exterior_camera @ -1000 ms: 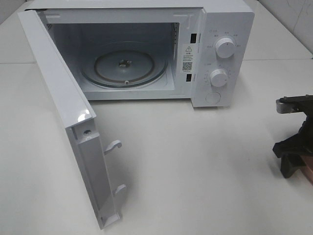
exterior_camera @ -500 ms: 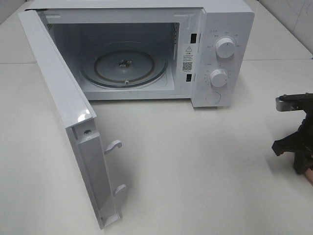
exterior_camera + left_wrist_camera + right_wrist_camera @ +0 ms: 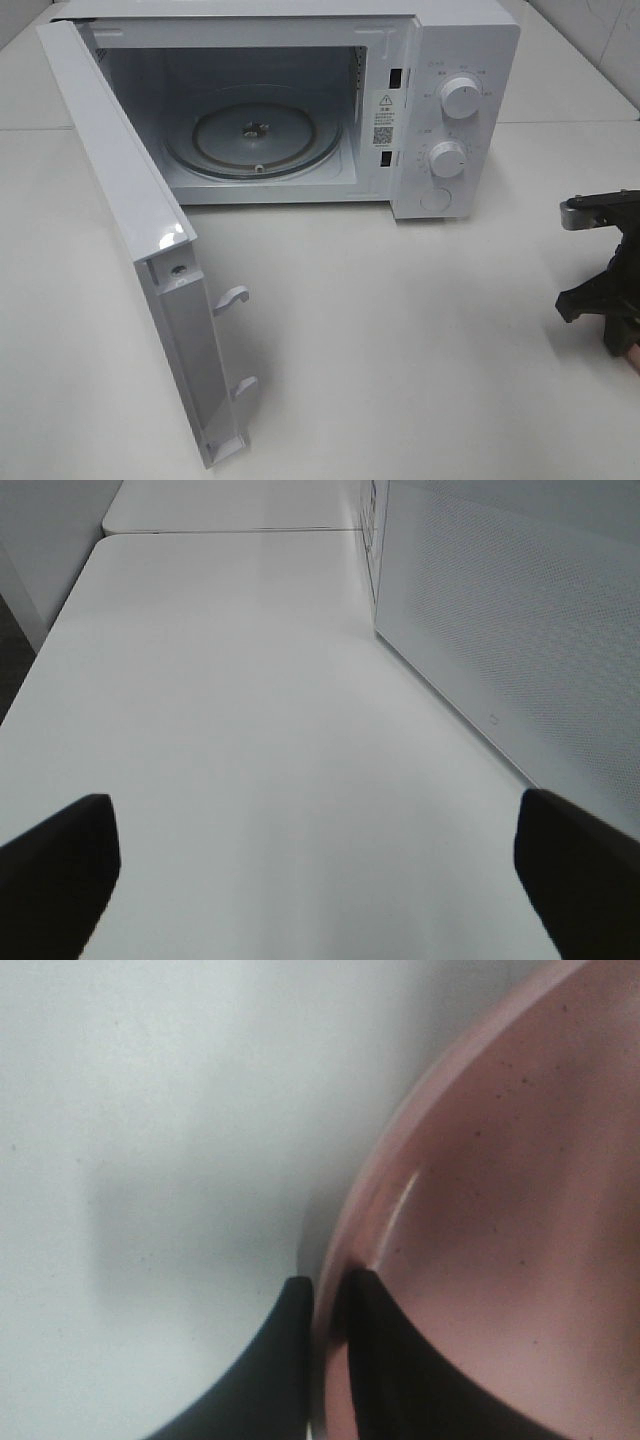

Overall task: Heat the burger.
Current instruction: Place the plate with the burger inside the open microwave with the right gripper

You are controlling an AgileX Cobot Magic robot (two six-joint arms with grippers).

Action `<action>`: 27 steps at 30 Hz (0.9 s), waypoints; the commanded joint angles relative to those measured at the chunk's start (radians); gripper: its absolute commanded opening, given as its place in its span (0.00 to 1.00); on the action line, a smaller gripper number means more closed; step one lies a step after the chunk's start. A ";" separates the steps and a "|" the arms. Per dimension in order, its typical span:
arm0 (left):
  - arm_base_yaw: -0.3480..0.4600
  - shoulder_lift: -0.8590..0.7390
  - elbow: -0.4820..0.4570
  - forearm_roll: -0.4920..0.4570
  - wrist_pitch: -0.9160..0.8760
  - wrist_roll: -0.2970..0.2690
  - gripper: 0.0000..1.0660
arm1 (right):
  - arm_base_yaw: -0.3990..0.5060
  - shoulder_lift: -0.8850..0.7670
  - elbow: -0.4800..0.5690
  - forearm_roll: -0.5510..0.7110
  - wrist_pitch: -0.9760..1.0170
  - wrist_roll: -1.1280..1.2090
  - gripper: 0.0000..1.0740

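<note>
R claw (image 3: 328,1290) pinched shut on rim of pink plate (image 3: 500,1210). Burger not in view; prob. on plate, can't tell. Lift slow & level, no tilt, then carry to glass tray (image 3: 255,140) in open microwave (image 3: 460,60). L claw (image 3: 320,855) wide, holding nothing.

On table (image 3: 400,330), microwave (image 3: 470,40) at back; turntable (image 3: 255,140) inside, 2 knobs (image 3: 460,97) on its R panel. Its door (image 3: 130,220) stands fwd off microwave's L side. Front-R of microwave, well apart: plate (image 3: 520,1210), right gripper (image 3: 325,1300) on its rim.
</note>
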 commanded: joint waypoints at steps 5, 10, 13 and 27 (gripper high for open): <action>-0.006 -0.018 0.003 -0.004 -0.008 0.001 0.98 | 0.122 -0.045 0.014 -0.057 0.061 0.037 0.00; -0.006 -0.018 0.003 -0.004 -0.008 0.001 0.98 | 0.182 -0.086 0.020 -0.114 0.110 0.089 0.00; -0.006 -0.018 0.003 -0.004 -0.008 0.001 0.98 | 0.229 -0.119 0.020 -0.149 0.138 0.121 0.00; -0.006 -0.018 0.003 -0.004 -0.008 0.001 0.98 | 0.523 -0.289 0.060 -0.329 0.307 0.346 0.00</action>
